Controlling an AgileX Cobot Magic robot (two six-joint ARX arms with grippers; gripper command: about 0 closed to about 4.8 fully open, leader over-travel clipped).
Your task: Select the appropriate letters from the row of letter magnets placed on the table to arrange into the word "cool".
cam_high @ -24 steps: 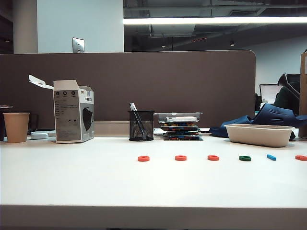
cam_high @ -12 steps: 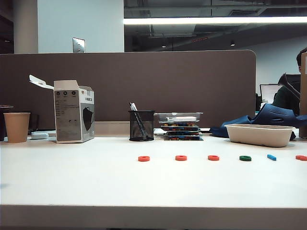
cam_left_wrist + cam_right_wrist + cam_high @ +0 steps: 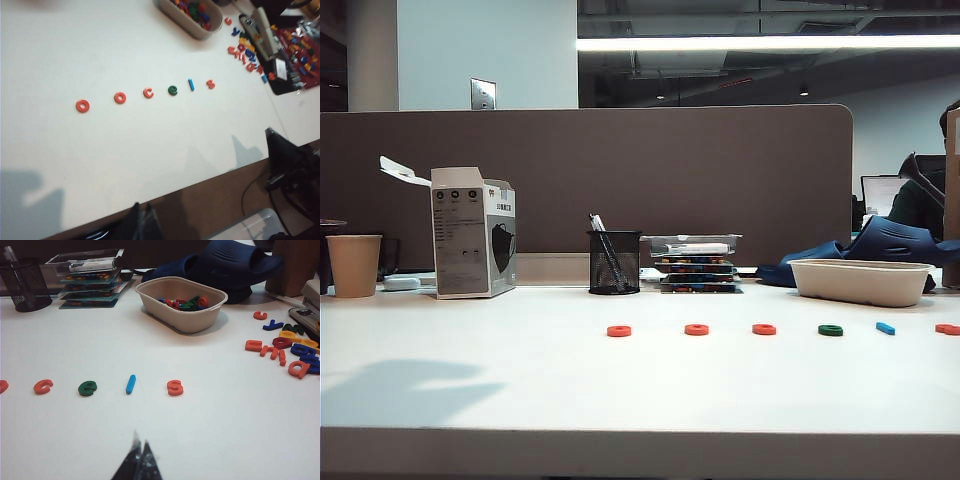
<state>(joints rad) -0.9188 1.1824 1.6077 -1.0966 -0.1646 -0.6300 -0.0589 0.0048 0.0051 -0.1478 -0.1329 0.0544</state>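
- A white table (image 3: 470,390) is seen, bearing a row of letter magnets (image 3: 145,93): o, o, c in red-orange, a green e, a blue bar, a red-orange s.
- A beige tray (image 3: 180,315) of letters, a mesh pen cup (image 3: 614,262), a paper cup (image 3: 354,265) and an opened box (image 3: 472,232) are set farther back.

The table (image 3: 520,380) is viewed low and level from its front edge by the exterior camera, steeply from high above by the left wrist camera, and closely and obliquely by the right wrist camera, the row of letter magnets (image 3: 145,93) being shared by all three.

Letter row (image 3: 760,329) on table (image 3: 520,380) — before tray (image 3: 861,281).
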